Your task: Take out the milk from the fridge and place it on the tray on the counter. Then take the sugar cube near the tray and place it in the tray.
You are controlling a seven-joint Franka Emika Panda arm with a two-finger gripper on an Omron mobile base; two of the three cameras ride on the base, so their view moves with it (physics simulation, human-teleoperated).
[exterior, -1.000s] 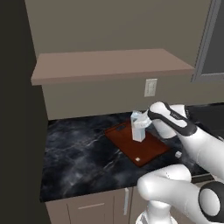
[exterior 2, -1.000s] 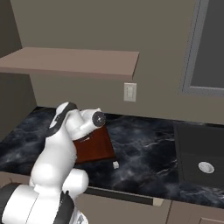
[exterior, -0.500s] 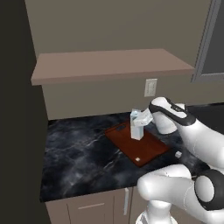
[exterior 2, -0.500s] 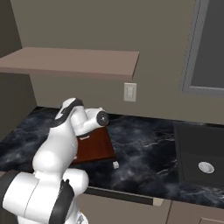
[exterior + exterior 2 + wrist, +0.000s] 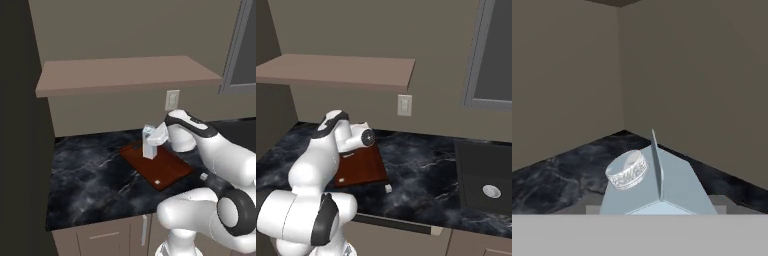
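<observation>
Pictured upright above the reddish-brown tray (image 5: 162,167), toward its back end nearest the wall: the milk (image 5: 149,143), a pale gabled carton with a round screw cap on one slope of its roof, held over the black marble-look surface (image 5: 95,177) below a brown wall shelf (image 5: 125,75) and beside a white wall outlet (image 5: 172,100). Reaching in sideways from the carton's right, level with its upper half: the gripper (image 5: 159,137), close against the carton. Seen along the hand, the gable ridge and cap loom directly ahead and very near, in line with the jaws. Jaws neither fully spread nor pressed together; still pinching the carton. Carton kept vertical and still held above the tray, presumably so as to stand without tipping once let go. Lying apart on the surface, just off the tray's near right corner: the sugar cube (image 5: 388,188), a tiny white block, untouched and still outside the tray. Judged by the layout, first half of the job near completion, with the cube's short transfer into the tray still to come. To the right, a dark sink (image 5: 483,182) set into the surface.
</observation>
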